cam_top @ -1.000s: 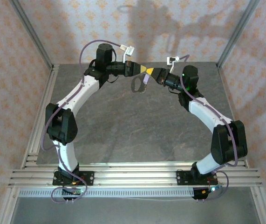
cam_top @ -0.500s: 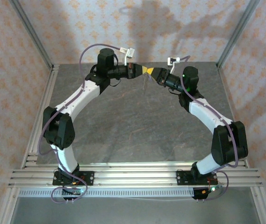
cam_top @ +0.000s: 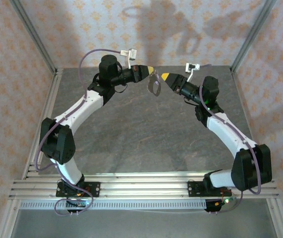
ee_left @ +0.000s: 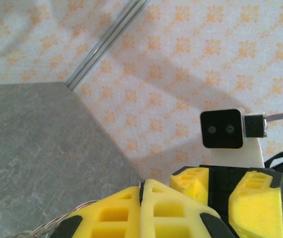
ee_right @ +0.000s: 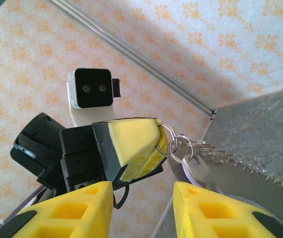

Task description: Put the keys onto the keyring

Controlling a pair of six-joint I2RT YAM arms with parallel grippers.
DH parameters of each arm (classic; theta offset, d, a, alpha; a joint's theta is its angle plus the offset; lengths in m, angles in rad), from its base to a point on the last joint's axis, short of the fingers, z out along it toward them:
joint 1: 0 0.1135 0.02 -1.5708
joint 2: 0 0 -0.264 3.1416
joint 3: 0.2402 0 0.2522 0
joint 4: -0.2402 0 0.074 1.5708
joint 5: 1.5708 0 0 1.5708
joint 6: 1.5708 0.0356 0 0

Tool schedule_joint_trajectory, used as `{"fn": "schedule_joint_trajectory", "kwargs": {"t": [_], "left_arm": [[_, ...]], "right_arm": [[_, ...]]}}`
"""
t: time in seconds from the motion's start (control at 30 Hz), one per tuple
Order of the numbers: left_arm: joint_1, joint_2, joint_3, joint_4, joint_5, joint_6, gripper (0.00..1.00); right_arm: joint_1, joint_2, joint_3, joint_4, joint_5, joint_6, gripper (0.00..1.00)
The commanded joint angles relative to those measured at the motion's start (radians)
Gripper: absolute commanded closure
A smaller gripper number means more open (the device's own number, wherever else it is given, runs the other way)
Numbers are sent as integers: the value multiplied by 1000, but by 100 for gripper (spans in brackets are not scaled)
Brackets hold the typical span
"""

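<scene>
The left end effector point(cam_top: 149, 71) is up in the air at the far side of the surface point(cam_top: 131, 129). Its two yellow fingers are pressed tight together. They pinch a small wire loop at the top of the keyring point(cam_top: 154, 85). The keyring hangs down from that pinch. Its long way points down at the surface, and it does not touch it.

The right wrist view shows a pale lilac bit hanging from the wire loops, right by the toothed edge of the ring. I think this is the key point(ee_right: 185, 171). I cannot tell for sure if it is all the way on the loop.

The right end effector point(ee_right: 143, 191) is just beside the keyring, on the other side from the left one. Its fingers are a little way apart and hold nothing. The two end effectors point at each other, with the keyring hanging between them.

The left arm has the ring, so the right arm is the free one. For the right arm, the key is straight ahead and a bit to one side of the gap between its fingers. If the key needs one more push, that arm is the one to do it.
</scene>
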Motion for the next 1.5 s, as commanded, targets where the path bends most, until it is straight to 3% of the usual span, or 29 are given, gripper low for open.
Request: {"fn": "schedule_joint_trajectory", "kwargs": {"t": [0.0, 0.17, 0.4, 0.7, 1.1, 1.47], "left_arm": [[-2, -54, -15, 90, -25, -20, 100], [-5, -57, -17, 108, -8, -26, 100], [-17, -51, 0, 122, 28, -27, 100], [-41, -40, 37, 110, 45, -20, 100], [-45, -46, 51, 95, 34, -8, 100], [-45, -48, 61, 82, 41, 2, 100]], "right_arm": [[5, -49, -16, -7, 56, -37, 63], [7, -46, 2, -31, 59, -55, 62], [7, 3, 41, -25, 28, -54, 51], [35, 57, 61, 4, 22, -50, 49], [41, 13, -20, -4, 33, -71, 55], [41, -12, -34, -20, 39, -85, 77]]}}
